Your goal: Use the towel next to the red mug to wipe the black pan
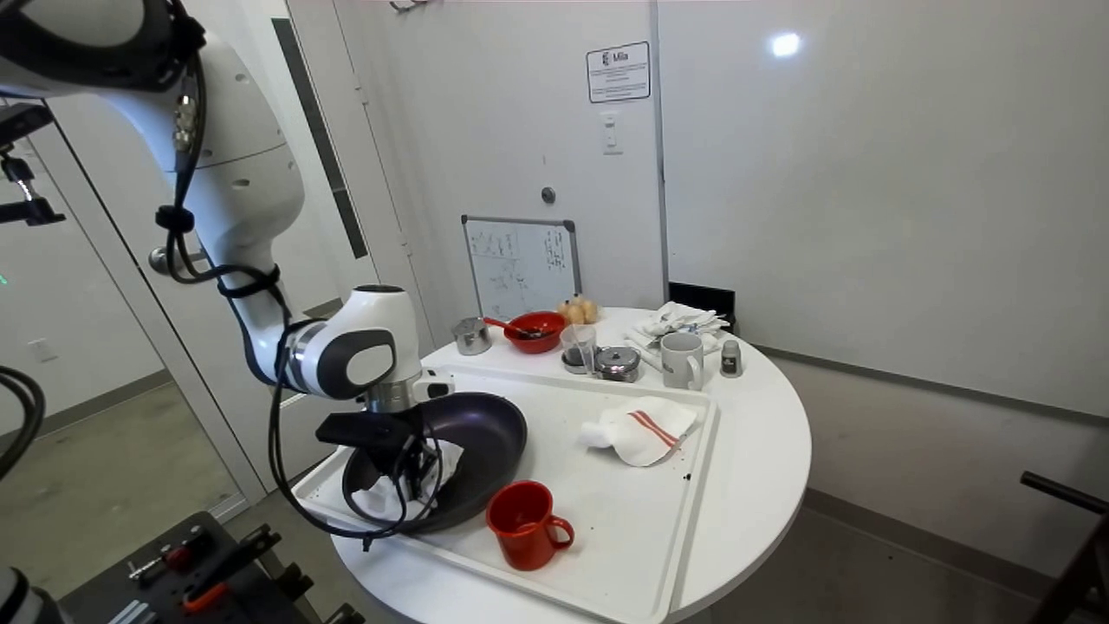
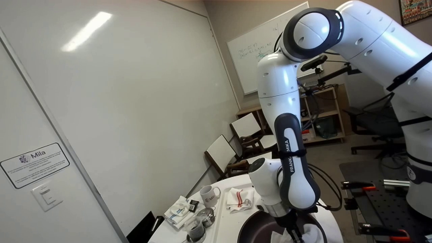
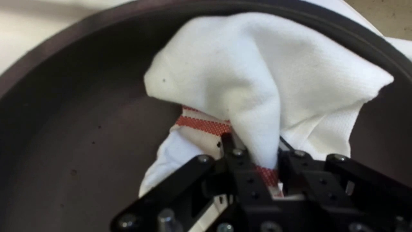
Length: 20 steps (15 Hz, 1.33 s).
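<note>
A white towel (image 3: 238, 64) with red stripes lies bunched inside the black pan (image 3: 96, 177). My gripper (image 3: 256, 141) reaches down into the pan, its fingers closed on a fold of that towel, which bulges up between them. In an exterior view the towel (image 1: 381, 501) sits at the near side of the pan (image 1: 494, 451), partly covered by the gripper and cables. Small dark specks dot the pan's floor in the wrist view. The red mug (image 1: 524, 529) stands upright on the tray, close beside the pan. The pan's handle is hidden.
Pan and mug rest on a white tray (image 1: 606, 520). Another striped cloth (image 1: 645, 431) lies on its far part. Beyond the tray's edge stand a red bowl (image 1: 541, 345), a metal pot (image 1: 617, 364), a grey mug (image 1: 682, 360), a shaker (image 1: 730, 358) and a metal cup (image 1: 472, 336).
</note>
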### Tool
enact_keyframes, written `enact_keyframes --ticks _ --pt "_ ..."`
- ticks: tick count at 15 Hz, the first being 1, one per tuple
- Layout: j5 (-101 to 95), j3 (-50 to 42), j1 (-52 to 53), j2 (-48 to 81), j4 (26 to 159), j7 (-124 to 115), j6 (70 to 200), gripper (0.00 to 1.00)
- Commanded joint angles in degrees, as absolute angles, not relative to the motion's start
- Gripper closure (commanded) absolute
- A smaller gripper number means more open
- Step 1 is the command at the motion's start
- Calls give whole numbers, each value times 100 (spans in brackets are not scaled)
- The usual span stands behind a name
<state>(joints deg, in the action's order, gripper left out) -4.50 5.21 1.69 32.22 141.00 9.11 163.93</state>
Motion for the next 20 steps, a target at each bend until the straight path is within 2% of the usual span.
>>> enact_keyframes --ticks 1,7,20 --pt "-556 528 336 3135 14206 870 16345 96" --pt "-588 348 396 3172 14114 804 16524 96" --pt "-441 561 -277 3390 13778 992 17105 96"
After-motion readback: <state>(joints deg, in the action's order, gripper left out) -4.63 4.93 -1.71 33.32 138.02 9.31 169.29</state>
